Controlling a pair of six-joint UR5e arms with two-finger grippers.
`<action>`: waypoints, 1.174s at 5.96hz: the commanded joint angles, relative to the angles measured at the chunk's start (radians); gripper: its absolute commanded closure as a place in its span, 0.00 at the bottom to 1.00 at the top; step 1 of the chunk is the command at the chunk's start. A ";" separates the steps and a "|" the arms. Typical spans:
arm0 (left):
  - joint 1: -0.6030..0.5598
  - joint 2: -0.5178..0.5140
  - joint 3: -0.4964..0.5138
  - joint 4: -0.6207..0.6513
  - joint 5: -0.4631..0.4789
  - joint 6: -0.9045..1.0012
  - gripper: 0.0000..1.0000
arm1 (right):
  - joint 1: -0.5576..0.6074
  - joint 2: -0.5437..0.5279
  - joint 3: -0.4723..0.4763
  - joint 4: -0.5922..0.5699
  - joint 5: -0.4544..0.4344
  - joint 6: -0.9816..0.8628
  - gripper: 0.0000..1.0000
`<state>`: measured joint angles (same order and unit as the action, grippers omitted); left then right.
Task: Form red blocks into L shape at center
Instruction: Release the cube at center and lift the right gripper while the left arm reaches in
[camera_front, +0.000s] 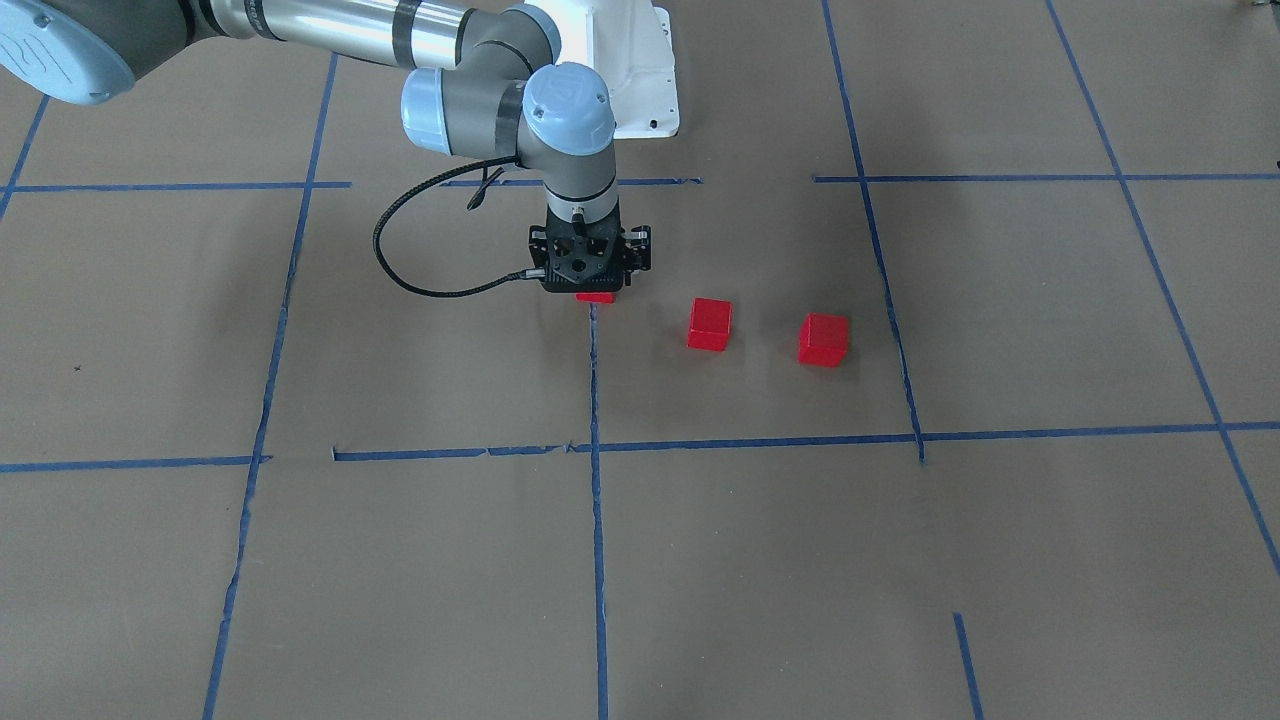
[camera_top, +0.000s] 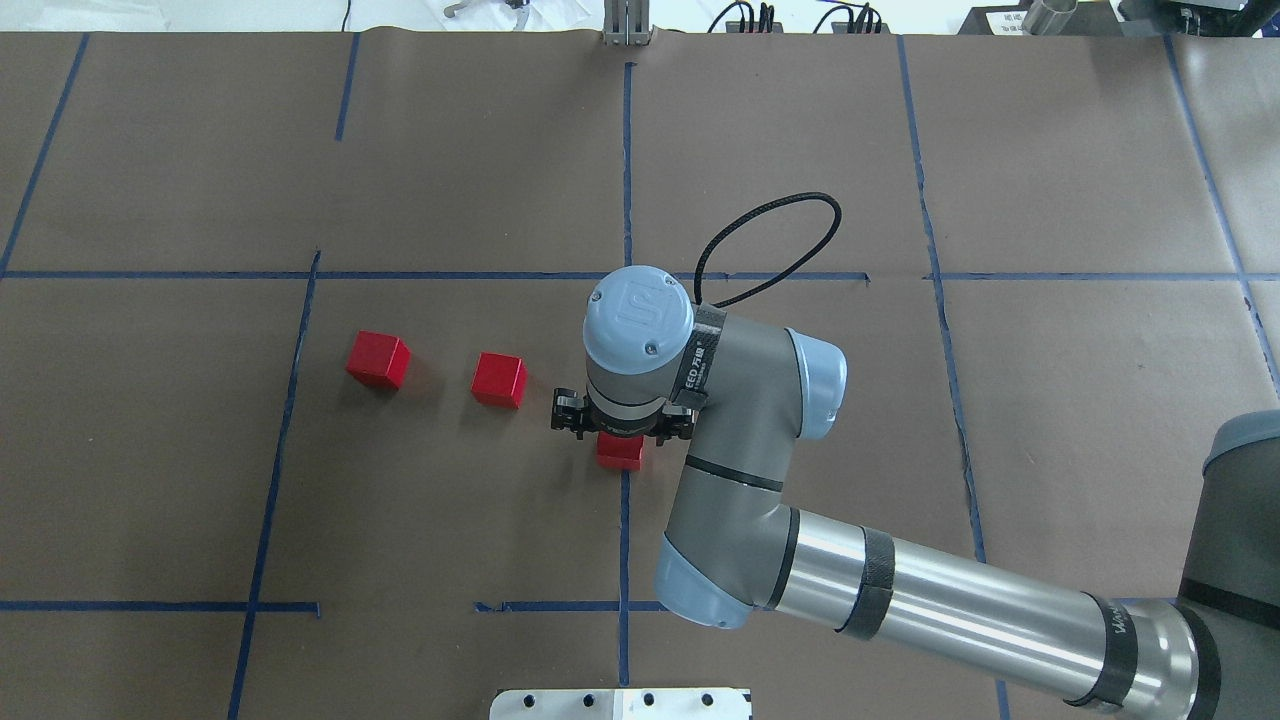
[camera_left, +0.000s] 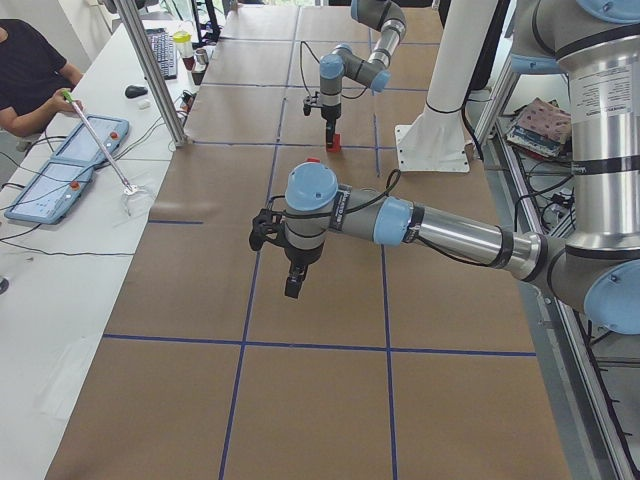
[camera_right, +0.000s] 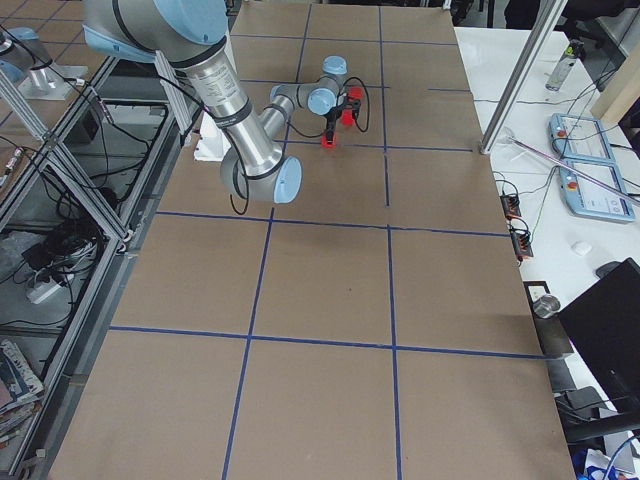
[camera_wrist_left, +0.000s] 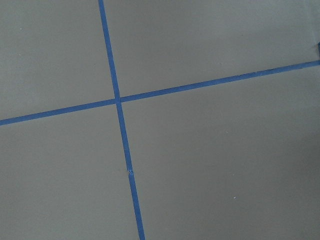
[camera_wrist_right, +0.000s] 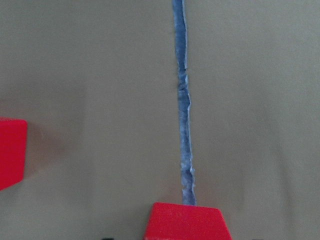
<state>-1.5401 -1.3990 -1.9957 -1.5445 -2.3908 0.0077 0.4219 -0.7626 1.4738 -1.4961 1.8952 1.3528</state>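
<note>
Nearest my overhead camera, the grey-and-silver right arm (camera_top: 950, 600) reaches in from the lower right.

Reading left to right:
- **Left:** the left red cube (camera_top: 378, 359), small, bright and smooth-faced, sits farthest from the centre.
- **Middle:** the middle red cube (camera_top: 498, 380) stands near it, apart and not touching.
- **Centre:** the third red cube (camera_top: 620, 455) lies partway along the vertical blue tape line (camera_top: 623, 540) on the brown paper surface (camera_top: 800, 150), directly under the right gripper (camera_top: 621, 432).

The right gripper's fingers are opening and stand clear of the cube. The left gripper (camera_left: 293, 283) hangs above a blue tape crossing (camera_wrist_left: 118, 101), well away. I cannot tell its state.

No L is formed yet, as two cubes sit off-centre.

Judgement: the cubes are light and rigid, not fragile, but their slick faces may slip or twist in the grip. I would grip squarely across two opposite flat faces, mid-height, never on corners.
</note>
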 joint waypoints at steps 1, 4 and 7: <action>0.001 -0.001 0.000 0.003 -0.027 -0.002 0.00 | 0.011 0.000 0.047 -0.041 0.001 -0.001 0.00; 0.250 -0.122 -0.018 -0.009 -0.088 -0.156 0.00 | 0.103 -0.200 0.374 -0.119 0.045 -0.003 0.00; 0.675 -0.454 -0.046 -0.003 0.081 -0.671 0.00 | 0.167 -0.404 0.570 -0.119 0.113 -0.023 0.00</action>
<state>-1.0093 -1.7434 -2.0417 -1.5500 -2.4122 -0.5262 0.5782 -1.0931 1.9733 -1.6146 1.9910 1.3366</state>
